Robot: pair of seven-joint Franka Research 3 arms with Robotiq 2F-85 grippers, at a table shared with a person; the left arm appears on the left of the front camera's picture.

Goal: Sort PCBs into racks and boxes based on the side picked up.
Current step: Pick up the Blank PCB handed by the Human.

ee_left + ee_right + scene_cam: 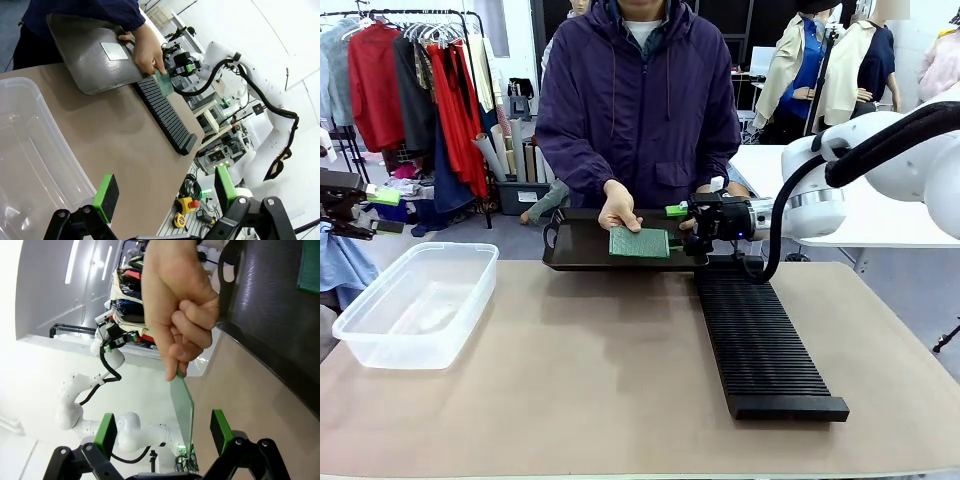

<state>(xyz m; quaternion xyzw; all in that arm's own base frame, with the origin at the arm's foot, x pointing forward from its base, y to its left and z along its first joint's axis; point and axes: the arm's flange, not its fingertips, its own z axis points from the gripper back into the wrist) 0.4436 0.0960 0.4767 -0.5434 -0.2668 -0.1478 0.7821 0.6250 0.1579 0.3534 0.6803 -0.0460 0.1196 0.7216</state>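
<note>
Receiving a PCB [181, 395] from the person's hand [175, 300], my right gripper [163, 432] stands wide astride its edge; next I must close squarely. My left gripper [165, 192] gapes, empty.

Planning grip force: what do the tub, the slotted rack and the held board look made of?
Tub: clear glossy plastic, see-through walls. Rack: matte black, probably plastic, ribbed. Board: thin rigid green laminate, likely fibreglass, finely patterned face.

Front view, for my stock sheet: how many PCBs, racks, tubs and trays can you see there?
PCBs: 1
Black racks: 1
Clear tubs: 1
Dark trays: 1
Total: 4
</note>
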